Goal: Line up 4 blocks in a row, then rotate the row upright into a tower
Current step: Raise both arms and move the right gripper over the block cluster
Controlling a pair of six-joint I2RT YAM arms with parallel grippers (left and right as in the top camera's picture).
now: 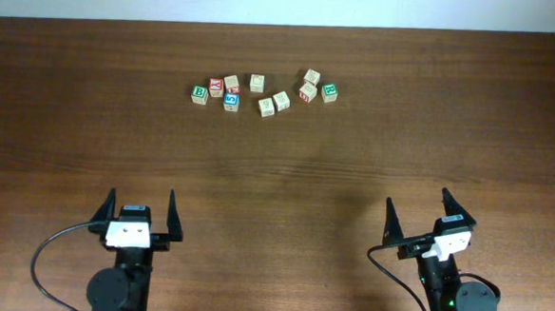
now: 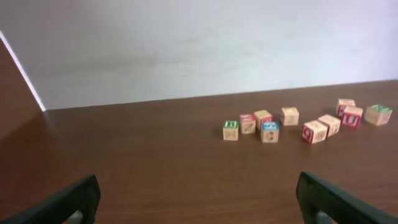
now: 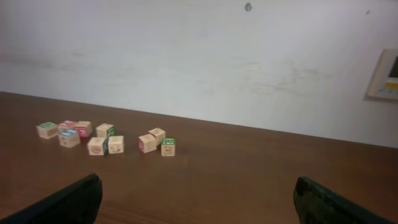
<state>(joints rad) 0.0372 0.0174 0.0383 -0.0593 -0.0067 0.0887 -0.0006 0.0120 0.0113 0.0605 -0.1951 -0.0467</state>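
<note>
The blocks stand as a tight group of four at the far left of the row: a green-lettered cube (image 1: 199, 92), a red-lettered one (image 1: 216, 86), a pale one (image 1: 231, 83) and a blue-faced one (image 1: 231, 102). The left wrist view shows them far ahead, green (image 2: 231, 129) and blue (image 2: 270, 132) in front. In the right wrist view the same group (image 3: 65, 132) sits far off to the left. My left gripper (image 1: 142, 198) (image 2: 199, 196) and right gripper (image 1: 418, 199) (image 3: 196, 193) are above the table near its front edge, both open and empty.
Three pale cubes (image 1: 257, 82) (image 1: 266, 106) (image 1: 281, 100) lie mid-row. To their right is a cluster with a pale cube (image 1: 311, 77), a red-lettered cube (image 1: 306, 92) and a green one (image 1: 329, 93). A white wall (image 2: 199, 50) backs the brown table (image 1: 276, 174).
</note>
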